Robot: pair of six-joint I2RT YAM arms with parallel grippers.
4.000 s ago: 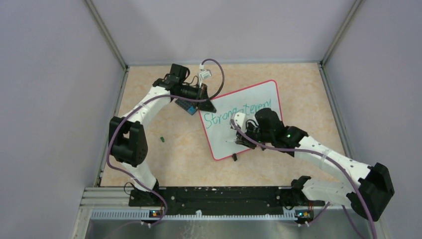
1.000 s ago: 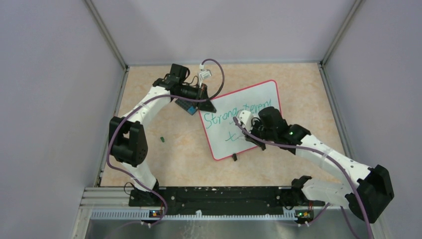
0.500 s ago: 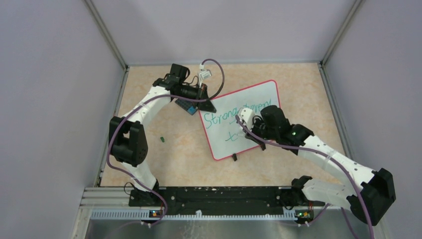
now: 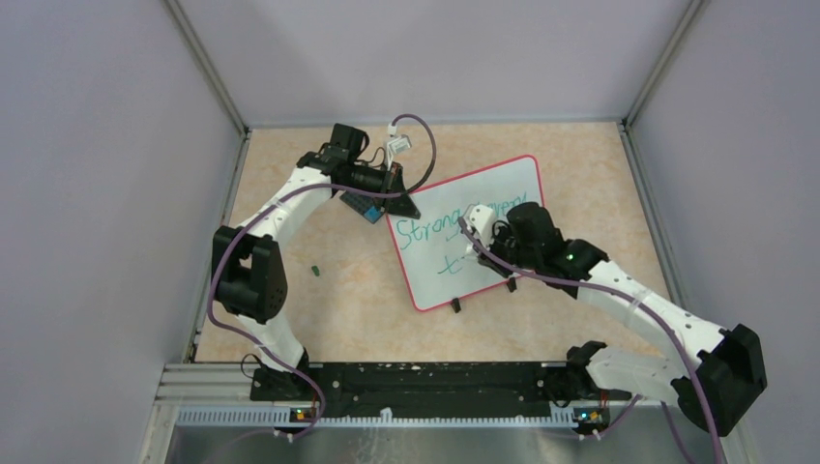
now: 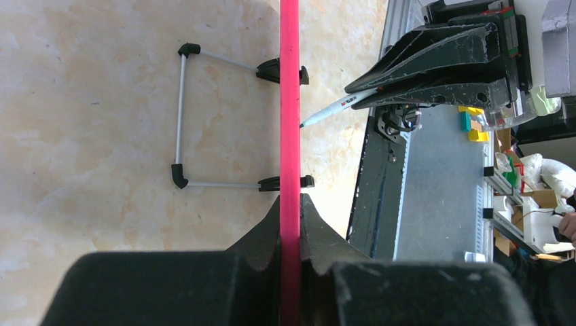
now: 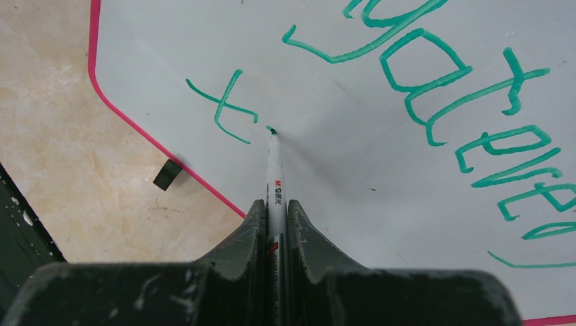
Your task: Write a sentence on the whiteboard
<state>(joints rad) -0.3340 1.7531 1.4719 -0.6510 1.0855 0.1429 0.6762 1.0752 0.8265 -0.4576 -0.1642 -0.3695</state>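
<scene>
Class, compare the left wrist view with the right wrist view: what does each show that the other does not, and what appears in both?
Only the left wrist view: the whiteboard seen edge-on, its wire stand behind it, and the left fingers shut on the red rim.
Only the right wrist view: the board's written face with green writing, and the marker tip touching the face beside a small cross.
Both: the whiteboard, and the marker held in the right fingers.

Green-lettered whiteboard (image 4: 514, 184) under right tool (image 4: 473, 250), left tool (image 4: 406, 205) seemingly at its corner.
</scene>
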